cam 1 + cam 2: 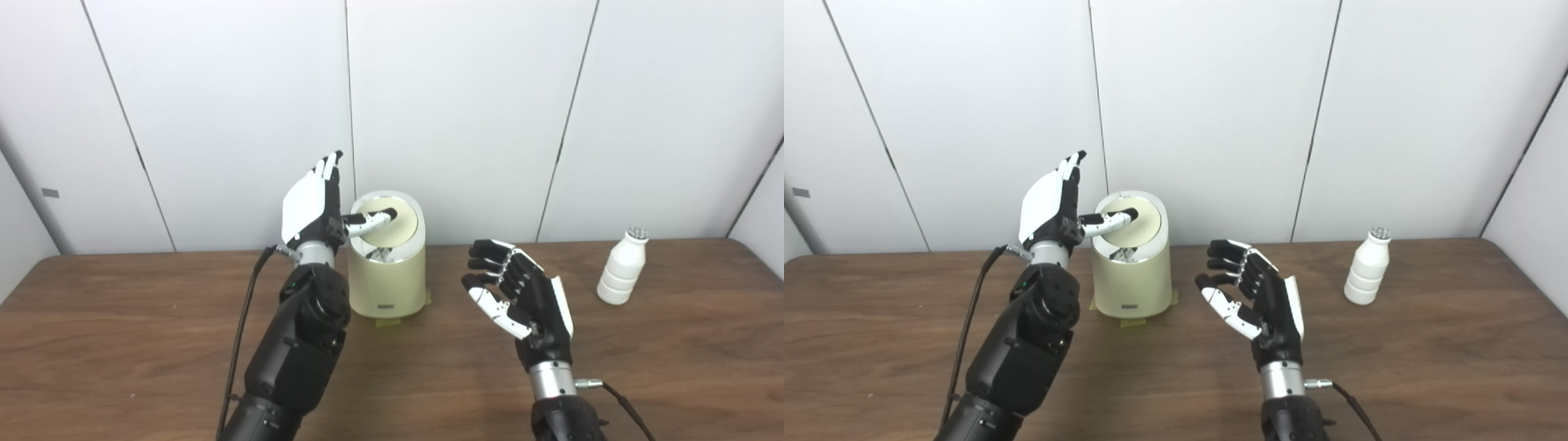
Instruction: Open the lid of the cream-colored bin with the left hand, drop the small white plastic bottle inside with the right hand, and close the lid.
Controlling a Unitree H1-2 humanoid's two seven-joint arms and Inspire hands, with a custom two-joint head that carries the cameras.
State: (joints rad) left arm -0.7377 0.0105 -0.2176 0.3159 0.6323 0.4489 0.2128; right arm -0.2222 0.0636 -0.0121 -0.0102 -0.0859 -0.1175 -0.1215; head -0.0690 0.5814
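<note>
Over at right of frame, the small white bottle [622,268] looks light, ribbed, stiff plastic; I'd grab its waist. Right hand [520,294] hangs released and empty, left hand [315,205] splayed, thumb on the bin's lid [392,223].

The bin [387,269] was cream, with a paler lid [387,222] ringed in shiny silver. The bottle [623,267] was plain white and ribbed. Both hands, left [312,208] and right [520,291], were black with white panels. The table [122,343] was dark brown woodgrain, the wall [465,110] pale grey.
</note>
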